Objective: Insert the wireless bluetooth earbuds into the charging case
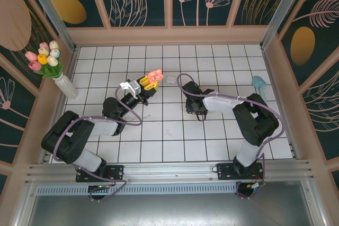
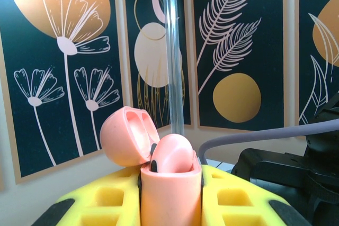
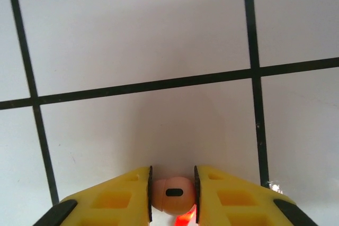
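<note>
**Fig.** Left end effector (image 2: 170, 205) clamps the open pink charging case (image 2: 169, 183), one earbud (image 2: 172, 154) seated. Right end effector (image 3: 173, 189) pinches a salmon-pink earbud (image 3: 170, 194) near the tiled bench (image 3: 159, 35). Risk: the shallow pinch may let it twist and miss its socket.

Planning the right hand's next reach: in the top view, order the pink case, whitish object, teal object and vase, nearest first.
1. Whitish object, just left of the right hand.
2. Pink case, farther left.
3. Teal object, far right.
4. Vase, far left.
</note>
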Controlling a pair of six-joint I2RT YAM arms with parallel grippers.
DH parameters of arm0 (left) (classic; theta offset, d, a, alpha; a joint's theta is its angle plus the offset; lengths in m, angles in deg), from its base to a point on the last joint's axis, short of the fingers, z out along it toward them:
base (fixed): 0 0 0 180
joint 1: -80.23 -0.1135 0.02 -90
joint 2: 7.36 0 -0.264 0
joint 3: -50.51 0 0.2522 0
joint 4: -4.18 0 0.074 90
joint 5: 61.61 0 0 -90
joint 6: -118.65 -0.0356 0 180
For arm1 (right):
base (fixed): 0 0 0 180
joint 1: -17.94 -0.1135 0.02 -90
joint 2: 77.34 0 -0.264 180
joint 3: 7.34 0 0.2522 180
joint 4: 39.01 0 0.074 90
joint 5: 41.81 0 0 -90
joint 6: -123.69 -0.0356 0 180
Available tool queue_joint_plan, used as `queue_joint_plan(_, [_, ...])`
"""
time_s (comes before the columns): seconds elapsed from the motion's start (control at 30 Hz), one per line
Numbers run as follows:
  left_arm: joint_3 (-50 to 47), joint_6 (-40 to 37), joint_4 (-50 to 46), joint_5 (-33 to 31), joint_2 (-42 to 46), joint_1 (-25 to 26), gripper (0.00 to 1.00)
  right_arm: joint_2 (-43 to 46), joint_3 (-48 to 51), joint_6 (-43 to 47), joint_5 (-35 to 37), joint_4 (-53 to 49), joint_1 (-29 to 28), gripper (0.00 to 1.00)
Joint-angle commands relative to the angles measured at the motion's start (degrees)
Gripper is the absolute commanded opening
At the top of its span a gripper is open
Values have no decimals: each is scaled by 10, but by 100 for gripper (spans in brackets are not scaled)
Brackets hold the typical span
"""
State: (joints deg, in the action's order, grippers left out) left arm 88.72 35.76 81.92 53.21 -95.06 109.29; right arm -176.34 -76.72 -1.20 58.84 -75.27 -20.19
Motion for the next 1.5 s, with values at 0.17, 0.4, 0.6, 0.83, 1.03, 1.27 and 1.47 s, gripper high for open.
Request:
queue_joint_plan(0.17, [17, -3, 59, 0, 2, 4, 0, 91, 7, 37, 1, 38, -7, 25])
queue_joint_plan(0.4, [22, -5, 51, 10, 6, 4, 0, 167, -34, 77, 19, 56, -25, 25])
queue_joint_plan(0.6, [32, -1, 45, 21, 7, 4, 0, 215, -111, 127, 23, 73, -37, 25])
queue_joint_plan(0.83, [53, 18, 47, 35, 2, 4, 0, 232, -208, 190, 9, 119, -54, 25])
queue_joint_plan(1.03, [75, 41, 60, 36, -10, 4, 0, 227, -248, 203, -29, 168, -65, 25])
queue_joint_plan(1.27, [98, 65, 58, 27, -16, 4, 0, 217, -249, 210, -67, 212, -77, 25])
queue_joint_plan(1.47, [105, 69, 53, 23, -16, 4, 0, 219, -224, 252, -88, 245, -84, 25])
